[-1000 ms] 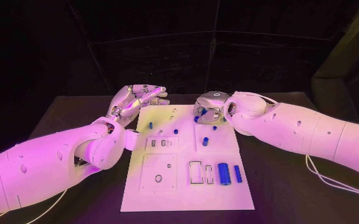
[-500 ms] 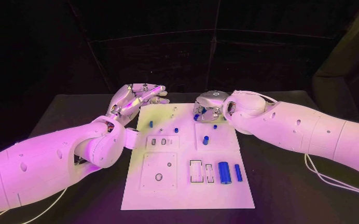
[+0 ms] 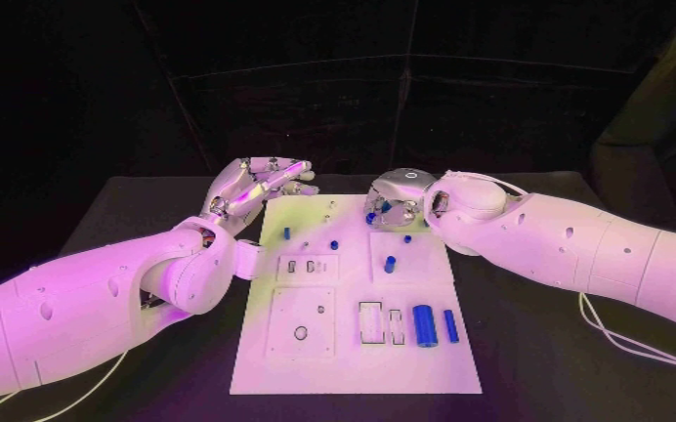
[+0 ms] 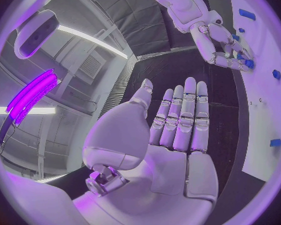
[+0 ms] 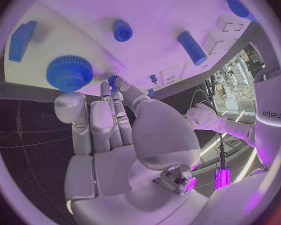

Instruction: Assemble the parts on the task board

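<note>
Little has shifted since the earlier frames: the right hand (image 3: 396,199) has eased very slightly rightward at the upper centre of the head view, while the left hand (image 3: 262,186) stays at upper left, beside the far-left corner of the flat white rectangular task board (image 3: 353,363); by my judgement the placement is still under way, not finished. Right hand's fingers are curled together, with a small blue toothed gear pinched at their tips and touching the board just beside a blue toothed gear (image 5: 69,73). Left hand's fingers lie straight and apart from the thumb, holding nothing. Two blue cylinders (image 3: 423,325) lie at the lower right of the board; smaller blue pieces (image 3: 388,265) sit mid-board. Whether the small gear has entered a hole I cannot tell; fingertips cover its seat, and the head view hides it behind the hand.
</note>
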